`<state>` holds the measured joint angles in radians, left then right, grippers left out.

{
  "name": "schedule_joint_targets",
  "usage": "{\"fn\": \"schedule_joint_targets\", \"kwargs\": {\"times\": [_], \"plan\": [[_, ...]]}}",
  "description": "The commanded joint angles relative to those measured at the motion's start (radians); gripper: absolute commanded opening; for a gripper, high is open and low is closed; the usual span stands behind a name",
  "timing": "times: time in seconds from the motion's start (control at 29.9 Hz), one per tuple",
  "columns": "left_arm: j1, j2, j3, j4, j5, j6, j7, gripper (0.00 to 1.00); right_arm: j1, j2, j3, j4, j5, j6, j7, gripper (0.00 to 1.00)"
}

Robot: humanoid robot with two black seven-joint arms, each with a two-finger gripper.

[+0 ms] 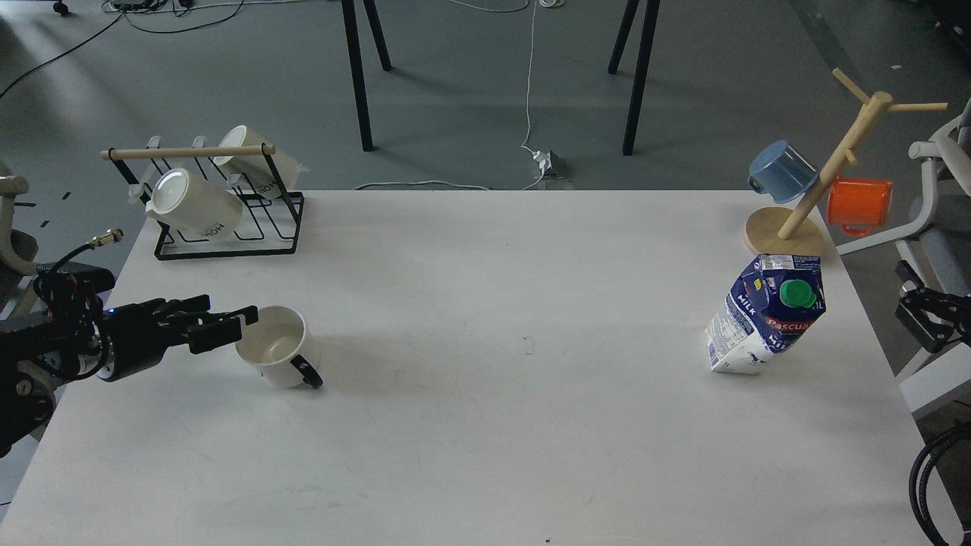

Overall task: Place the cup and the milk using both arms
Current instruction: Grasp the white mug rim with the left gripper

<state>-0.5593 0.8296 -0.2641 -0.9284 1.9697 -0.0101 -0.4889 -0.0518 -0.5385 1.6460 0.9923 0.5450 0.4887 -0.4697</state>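
The cup [274, 347] is a white mug with a black handle. It stands upright on the left part of the white table [485, 425], with its handle toward the front right. My left gripper [244, 321] reaches in from the left, low over the table. Its fingers are slightly apart, with the fingertips at the cup's left rim. The milk [766, 315] is a blue and white Pascual carton with a green cap. It stands upright at the right. My right gripper [916, 312] is a dark shape off the table's right edge, apart from the carton; its fingers cannot be told apart.
A black wire rack [227, 227] with cream cups [193, 206] stands at the back left. A wooden mug tree [785, 231] at the back right holds a blue mug [781, 171] and an orange mug [857, 203]. A white chair frame stands off the right edge.
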Motion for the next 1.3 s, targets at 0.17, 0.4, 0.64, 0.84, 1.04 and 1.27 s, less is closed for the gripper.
{"fn": "schedule_joint_targets", "kwargs": {"times": [0.17,0.4,0.64,0.84,1.04,1.27], "plan": [[0.002,-0.076,0.000,0.092,-0.002,0.002,0.000,0.92,-0.013,0.000,0.000,-0.001,0.000,0.000,0.000,0.98],[0.021,-0.115,0.002,0.144,0.000,0.004,0.000,0.81,-0.016,0.000,-0.002,-0.001,0.000,0.000,-0.001,0.98],[0.024,-0.130,0.006,0.158,0.000,0.004,0.000,0.70,-0.019,0.000,-0.002,-0.001,0.000,0.000,-0.003,0.98],[0.038,-0.129,0.006,0.158,0.003,0.016,0.000,0.49,-0.019,0.000,-0.002,-0.003,0.000,0.000,-0.003,0.98],[0.049,-0.116,0.006,0.160,0.038,0.100,0.000,0.24,-0.026,0.000,-0.002,-0.006,0.000,0.000,-0.003,0.98],[0.041,-0.115,0.005,0.146,0.047,0.134,0.000,0.00,-0.036,0.000,-0.002,-0.006,0.000,0.000,-0.001,0.98]]}}
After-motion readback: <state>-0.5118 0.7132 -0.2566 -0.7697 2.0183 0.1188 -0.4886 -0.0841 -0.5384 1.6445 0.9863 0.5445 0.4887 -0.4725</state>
